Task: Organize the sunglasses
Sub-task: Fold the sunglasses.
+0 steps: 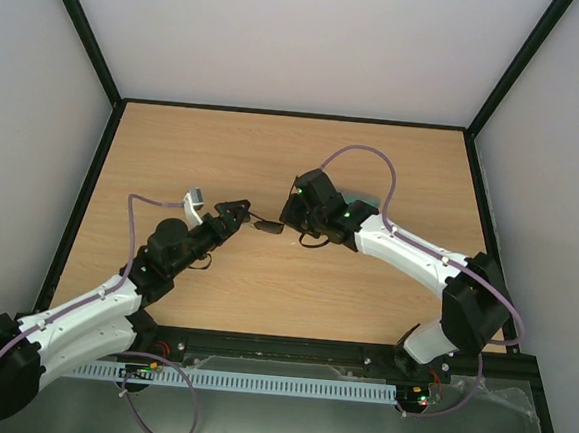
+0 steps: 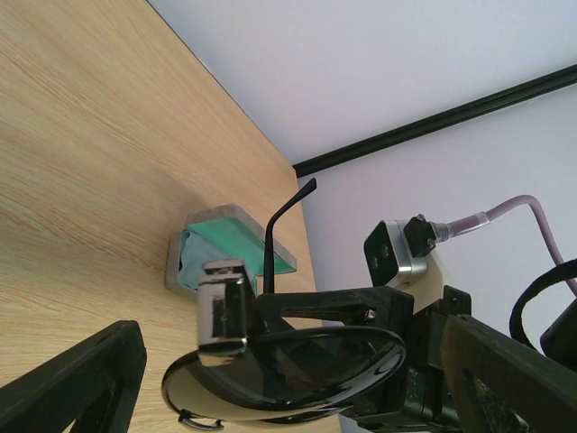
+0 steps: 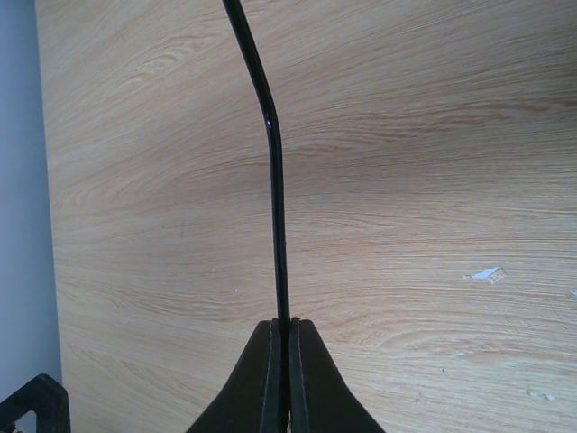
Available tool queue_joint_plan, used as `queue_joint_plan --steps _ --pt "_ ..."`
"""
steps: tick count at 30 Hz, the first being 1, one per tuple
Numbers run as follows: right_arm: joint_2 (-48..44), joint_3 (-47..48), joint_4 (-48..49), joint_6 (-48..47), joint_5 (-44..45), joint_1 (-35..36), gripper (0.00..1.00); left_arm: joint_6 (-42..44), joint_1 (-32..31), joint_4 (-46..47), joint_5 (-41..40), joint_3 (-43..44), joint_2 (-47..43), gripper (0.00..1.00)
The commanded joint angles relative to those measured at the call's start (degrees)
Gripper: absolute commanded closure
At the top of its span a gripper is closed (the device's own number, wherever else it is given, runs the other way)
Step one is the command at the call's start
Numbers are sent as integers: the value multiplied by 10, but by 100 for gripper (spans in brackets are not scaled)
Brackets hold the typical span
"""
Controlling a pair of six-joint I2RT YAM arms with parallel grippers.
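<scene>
Sunglasses hang above the wooden table between both grippers. The left gripper is spread wide, one finger each side of a dark lens (glossy, curved); the right gripper pinches a thin temple arm tight. Farther off, a grey case, green inside, rests on the table.

The worktop is of light wood with a wavy brown grain and has a black rim, and the walls around it are pale grey. The sunglasses have a glossy, almost black lens and thin black temple arms, while the case is grey outside and green inside. Both arms are white with black joints, and their cables are purple.
</scene>
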Motion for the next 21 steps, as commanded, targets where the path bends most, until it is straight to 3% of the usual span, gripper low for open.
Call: queue_joint_plan --steps 1,21 --pt "8 13 0 -2 10 5 99 6 -3 24 -7 22 4 10" --pt "10 21 -3 -5 13 6 99 8 -3 19 -2 31 21 30"
